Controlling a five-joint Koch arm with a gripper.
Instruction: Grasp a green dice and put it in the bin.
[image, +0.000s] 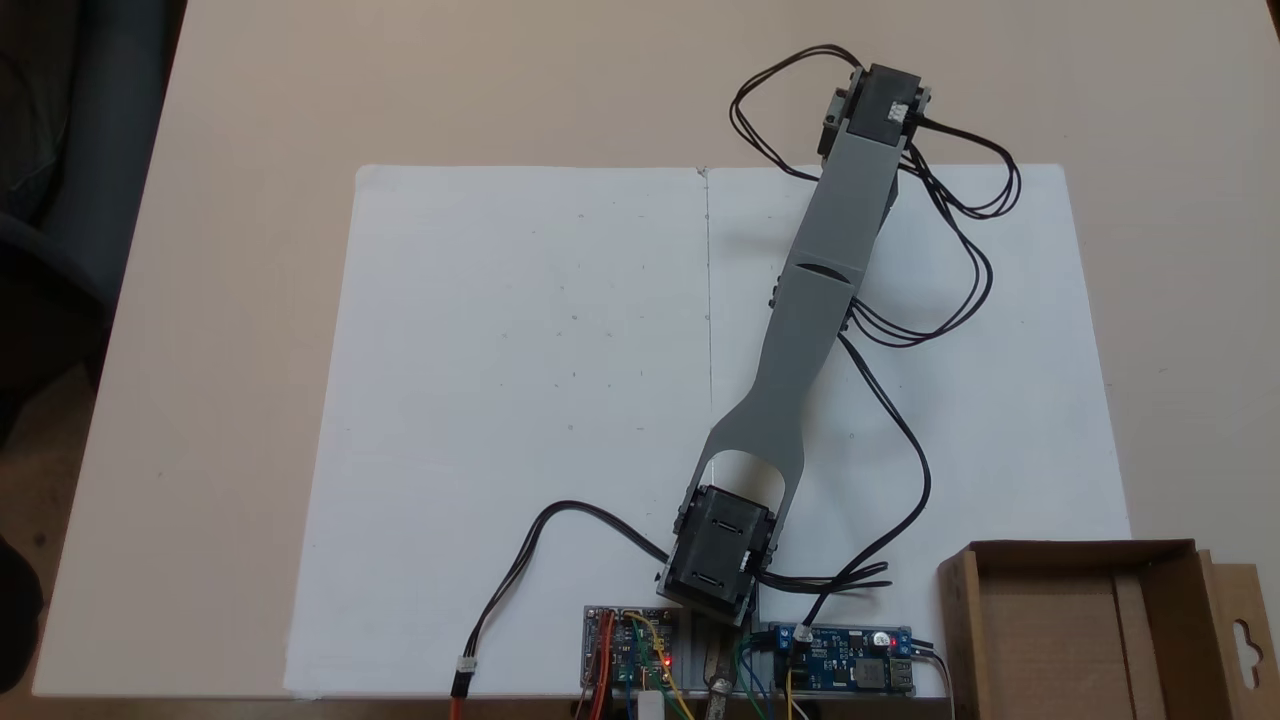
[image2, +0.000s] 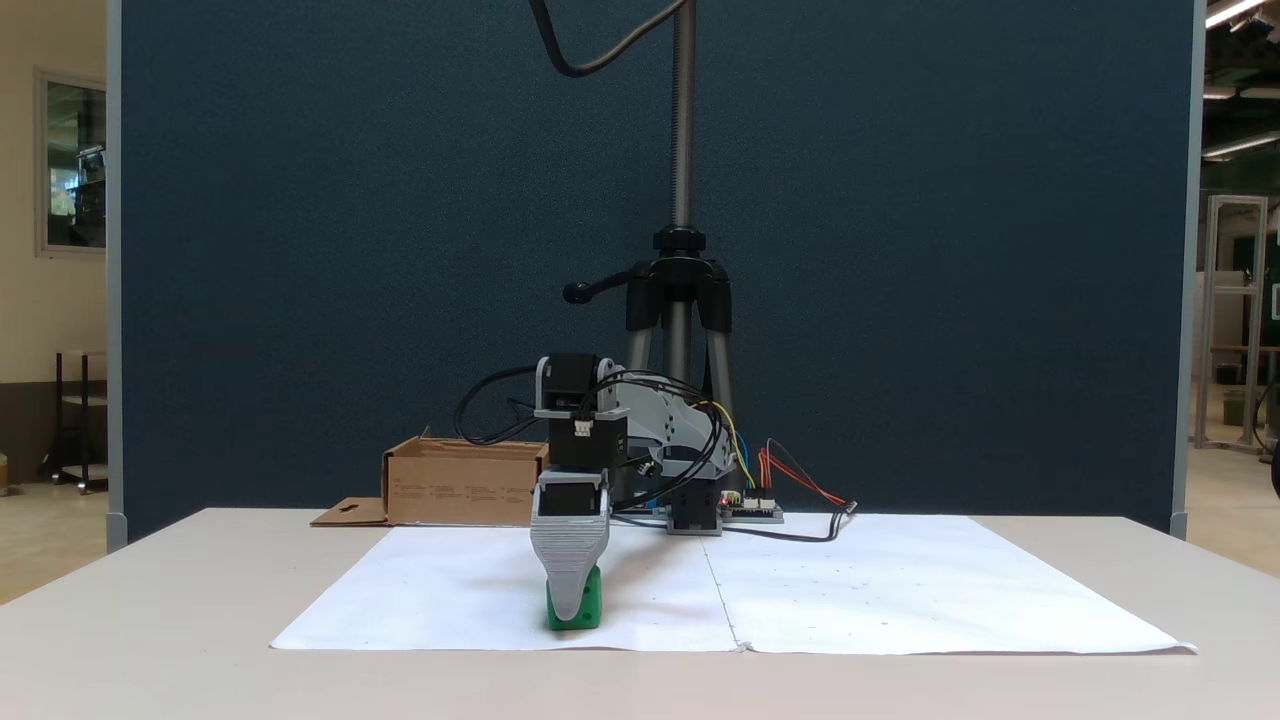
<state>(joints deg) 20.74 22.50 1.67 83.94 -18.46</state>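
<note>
The gripper (image2: 570, 612) is standing vertical, tip at the paper; one jaw is hiding the other, so its state cannot be told. The green dice (image2: 590, 605) is sitting directly behind the tip. The bin (image2: 465, 485) is lying behind.

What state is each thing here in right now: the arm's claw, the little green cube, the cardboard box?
Gripper: down at the paper, one jaw facing the camera; open or shut cannot be told.
Dice: on the paper, right behind the gripper's jaw, partly hidden.
Bin: open-topped, upright, what shows of the inside is empty, flap out flat beside it.
Arm: stretched far out from its base.
</note>
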